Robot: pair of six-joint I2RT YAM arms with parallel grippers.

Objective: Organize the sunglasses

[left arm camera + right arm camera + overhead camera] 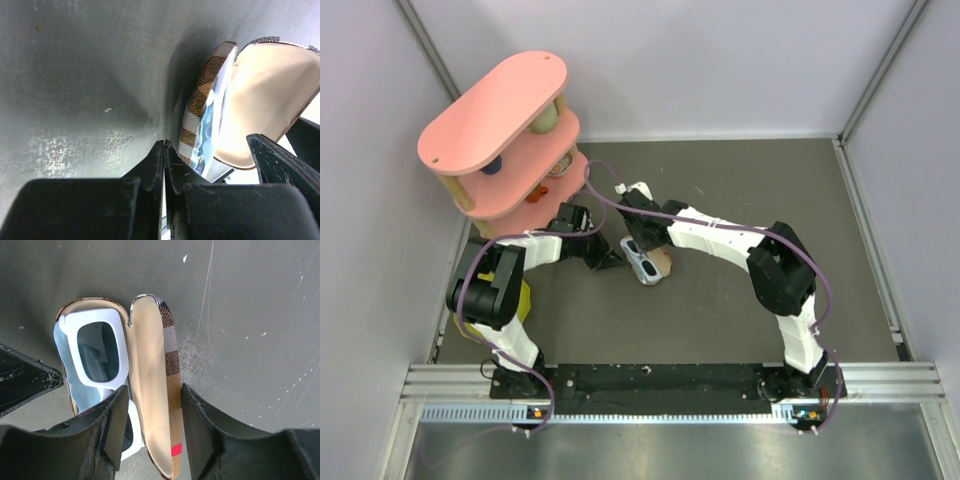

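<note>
The white-framed sunglasses (98, 351) with dark lenses lie in the open brown plaid case (90, 301), on a light blue cloth (62, 350). The case's tan-lined lid (150, 380) stands up between the fingers of my right gripper (154, 389), which is open and straddles it. In the top view the case (660, 265) sits mid-table with the sunglasses (642, 262) inside. My left gripper (164, 142) is shut and empty, low on the table beside the case's plaid wall (200, 100). It also shows in the top view (612, 260).
A pink three-tier shelf (500, 130) holding small items stands at the back left. A yellow object (523, 300) lies beside the left arm. Grey walls enclose the dark table (740, 190) on three sides.
</note>
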